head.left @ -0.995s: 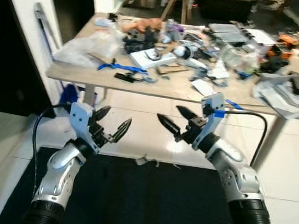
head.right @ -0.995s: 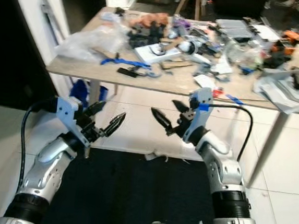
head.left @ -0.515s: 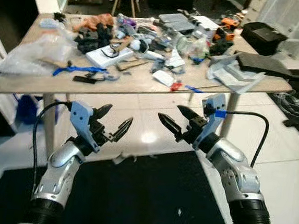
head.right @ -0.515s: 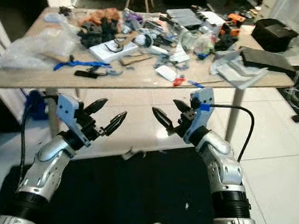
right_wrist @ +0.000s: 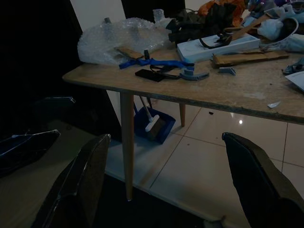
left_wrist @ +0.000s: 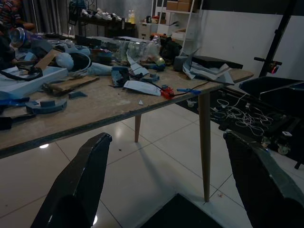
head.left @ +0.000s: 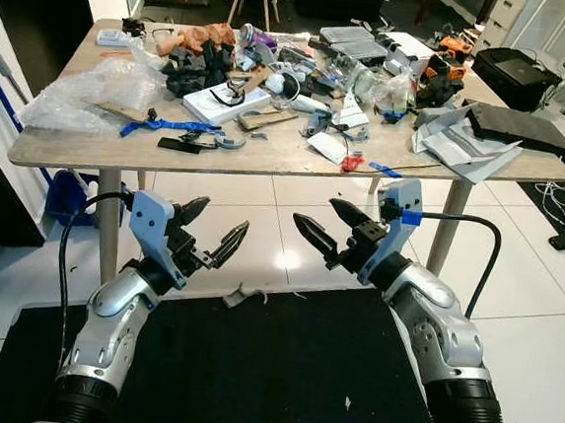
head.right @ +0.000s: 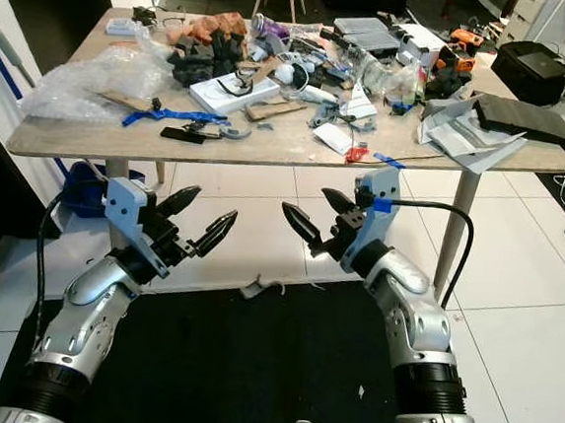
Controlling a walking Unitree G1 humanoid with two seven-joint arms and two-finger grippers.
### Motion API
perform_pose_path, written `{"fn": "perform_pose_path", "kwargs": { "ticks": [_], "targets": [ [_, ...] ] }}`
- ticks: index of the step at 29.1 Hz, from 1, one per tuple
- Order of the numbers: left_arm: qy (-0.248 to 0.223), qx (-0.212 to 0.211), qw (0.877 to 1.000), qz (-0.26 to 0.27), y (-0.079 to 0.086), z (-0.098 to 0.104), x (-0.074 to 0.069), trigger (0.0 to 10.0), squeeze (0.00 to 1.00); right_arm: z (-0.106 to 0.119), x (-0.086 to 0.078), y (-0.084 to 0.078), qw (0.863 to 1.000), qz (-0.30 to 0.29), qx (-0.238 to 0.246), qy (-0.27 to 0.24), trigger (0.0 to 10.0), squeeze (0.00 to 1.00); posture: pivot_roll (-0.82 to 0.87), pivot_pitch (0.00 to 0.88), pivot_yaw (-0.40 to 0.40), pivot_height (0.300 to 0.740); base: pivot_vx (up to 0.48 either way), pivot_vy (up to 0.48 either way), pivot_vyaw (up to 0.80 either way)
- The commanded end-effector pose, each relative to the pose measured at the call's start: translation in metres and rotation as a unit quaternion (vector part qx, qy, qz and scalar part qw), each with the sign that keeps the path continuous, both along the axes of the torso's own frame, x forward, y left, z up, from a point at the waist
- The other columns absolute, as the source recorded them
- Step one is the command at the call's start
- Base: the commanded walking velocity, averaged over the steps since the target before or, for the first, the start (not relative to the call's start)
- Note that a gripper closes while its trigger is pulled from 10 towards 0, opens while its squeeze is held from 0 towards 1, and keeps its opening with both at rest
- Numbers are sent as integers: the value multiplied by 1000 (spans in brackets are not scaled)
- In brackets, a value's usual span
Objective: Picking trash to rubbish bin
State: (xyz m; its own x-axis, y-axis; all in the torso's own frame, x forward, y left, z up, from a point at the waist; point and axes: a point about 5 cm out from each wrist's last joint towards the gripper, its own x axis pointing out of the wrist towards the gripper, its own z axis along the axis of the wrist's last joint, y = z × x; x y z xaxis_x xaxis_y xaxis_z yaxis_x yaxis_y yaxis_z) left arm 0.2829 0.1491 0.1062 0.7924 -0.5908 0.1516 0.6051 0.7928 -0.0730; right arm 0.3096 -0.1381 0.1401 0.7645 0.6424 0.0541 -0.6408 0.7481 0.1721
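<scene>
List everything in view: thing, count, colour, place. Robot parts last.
Light wooden table: one, beige, ahead, covered in clutter.
Clear bubble-wrap sheet: one, transparent, table's left end.
Blue strap: one, blue, near the front edge.
White flat box: one, white, mid-table.
Grey folded papers: one pile, grey, table's right end.
Blue dustpan: one, blue, on the floor under the table.
Black floor mat: one, black, beneath the arms.
Crumpled scrap: one, pale, at the mat's edge.
Left end effector: one, black, open, empty.
Right end effector: one, black, open, empty.
</scene>
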Motion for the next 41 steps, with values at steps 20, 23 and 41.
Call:
{"fn": "perform_pose_path", "kwargs": {
  "ticks": [20,23,41],
  "targets": [
    [-4,7,1000,-8,0,1,-1,10000,0,-1,0,0,1000,-3,-7,1,10000,0,13,0,-5,740,91,0,-381],
    [-4,7,1000,-7,1,2,-1,10000,0,-1,0,0,1000,-4,-6,0,10000,0,13,0,-4,740,160,0,0],
    [-9,4,1000,-7,0,5,-2,10000,0,1,-1,0,1000,-5,-5,-2,10000,0,12,0,-2,740,291,0,0]
  ]
}}
